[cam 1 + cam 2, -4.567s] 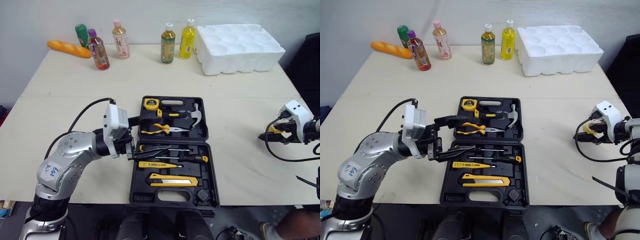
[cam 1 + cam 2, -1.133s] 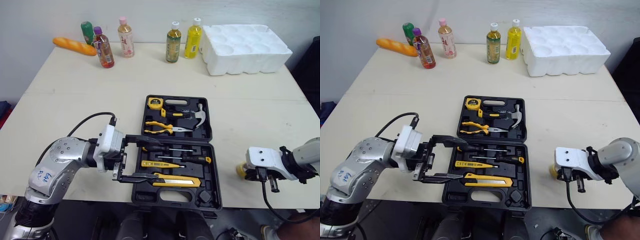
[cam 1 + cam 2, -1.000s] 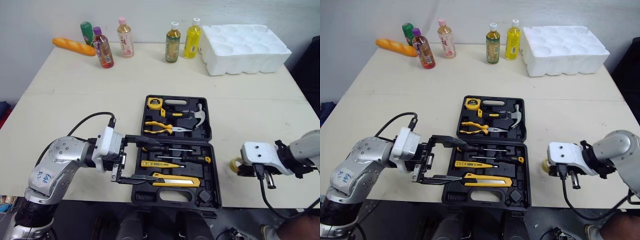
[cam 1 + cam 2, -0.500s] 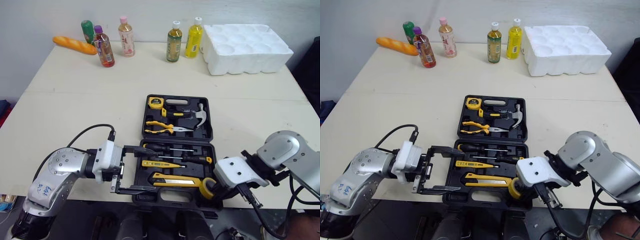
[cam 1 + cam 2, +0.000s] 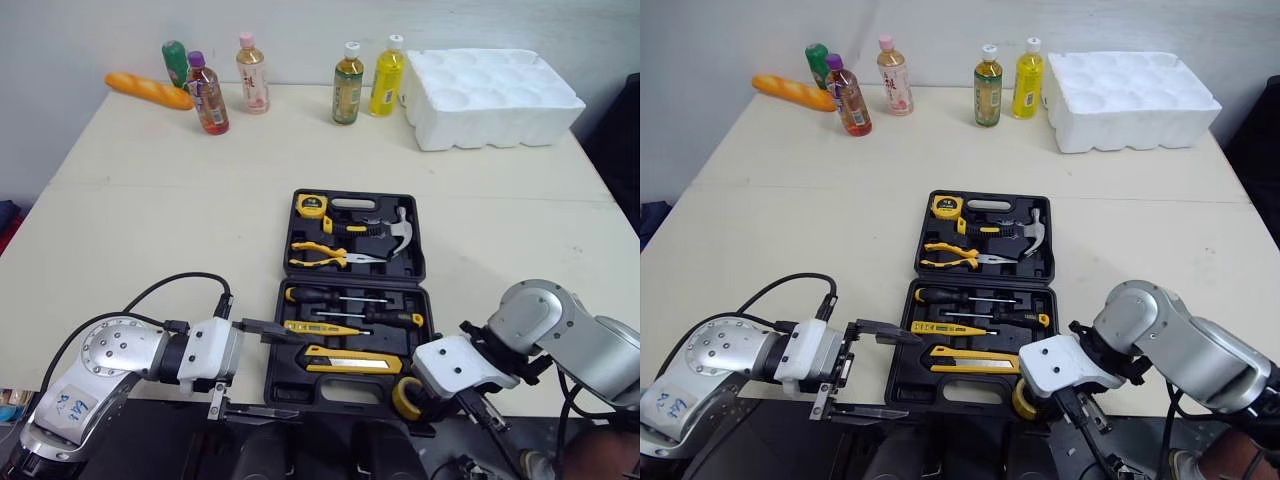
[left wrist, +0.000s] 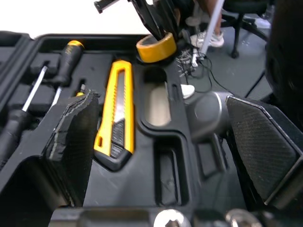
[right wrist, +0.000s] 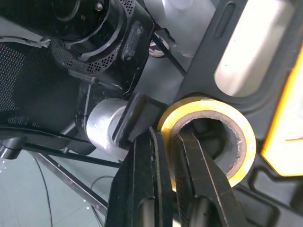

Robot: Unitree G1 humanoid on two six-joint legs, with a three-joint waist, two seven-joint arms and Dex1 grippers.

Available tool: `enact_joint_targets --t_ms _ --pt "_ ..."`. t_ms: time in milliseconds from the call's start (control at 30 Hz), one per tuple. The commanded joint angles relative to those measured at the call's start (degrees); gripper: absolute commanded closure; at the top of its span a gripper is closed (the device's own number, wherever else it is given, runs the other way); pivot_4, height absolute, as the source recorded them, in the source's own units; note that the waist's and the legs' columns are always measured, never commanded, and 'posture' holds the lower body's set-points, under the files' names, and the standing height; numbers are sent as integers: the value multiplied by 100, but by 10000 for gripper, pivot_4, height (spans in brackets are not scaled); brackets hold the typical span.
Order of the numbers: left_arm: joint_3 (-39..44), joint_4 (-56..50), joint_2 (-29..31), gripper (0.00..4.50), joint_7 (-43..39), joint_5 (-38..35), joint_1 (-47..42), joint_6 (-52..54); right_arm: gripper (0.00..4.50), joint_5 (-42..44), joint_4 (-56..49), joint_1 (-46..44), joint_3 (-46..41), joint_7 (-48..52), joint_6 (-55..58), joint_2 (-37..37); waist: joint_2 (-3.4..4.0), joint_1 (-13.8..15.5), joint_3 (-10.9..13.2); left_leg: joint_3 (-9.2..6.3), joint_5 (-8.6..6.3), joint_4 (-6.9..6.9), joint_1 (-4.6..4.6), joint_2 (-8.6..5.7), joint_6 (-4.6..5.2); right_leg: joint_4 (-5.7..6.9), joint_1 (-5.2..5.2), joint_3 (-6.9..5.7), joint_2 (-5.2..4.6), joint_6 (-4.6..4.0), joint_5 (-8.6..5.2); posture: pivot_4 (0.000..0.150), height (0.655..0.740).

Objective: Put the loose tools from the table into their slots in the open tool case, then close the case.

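Lower right, the right hand (image 7: pixel 166 138) is pinching the yellow tape roll (image 5: pixel 405 398) at the front corner of the tool case (image 5: pixel 347 283); lower left, the left hand (image 5: pixel 287 372) is hovering wide open.

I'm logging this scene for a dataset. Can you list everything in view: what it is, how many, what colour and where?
tool case: 1, black, open, table centre
tape measure: 1, yellow, case's far half
hammer: 1, silver head, far half
pliers: 1, yellow handles, far half
screwdrivers: 2, black and yellow handles, near half
slim tester: 1, yellow, near half
utility knife: 1, yellow, near half
tape roll: 1, yellow, at the case's near right corner
bottles: 5, mixed colours, far edge
bread loaf: 1, orange, far left
foam tray: 1, white, far right
table: 1, beige
left claw: open, by the case's near left corner
right claw: shut on the tape roll
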Motion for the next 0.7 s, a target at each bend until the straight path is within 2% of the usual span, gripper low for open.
enact_joint_targets --t_ms 33,667,700 --pt "77 -2 -24 0 11 -18 -66 -95 44668 -177 -104 -50 27 56 -66 -42 0 1 0 -1 -1 1 0 0 1 0 1 0 -1 0 0 1500 7400" --pt "59 28 -20 0 131 10 -101 -78 44668 -550 -28 -282 255 105 280 86 0 -7 0 -1 -3 2 0 1 2 1 1 0 0 0 0 1500 7400" --pt "57 26 -22 0 140 14 -104 -77 40503 -512 -44 -281 241 125 314 75 0 -7 0 -1 -3 2 0 1 1 1 1 -1 0 0 0 1500 7400"
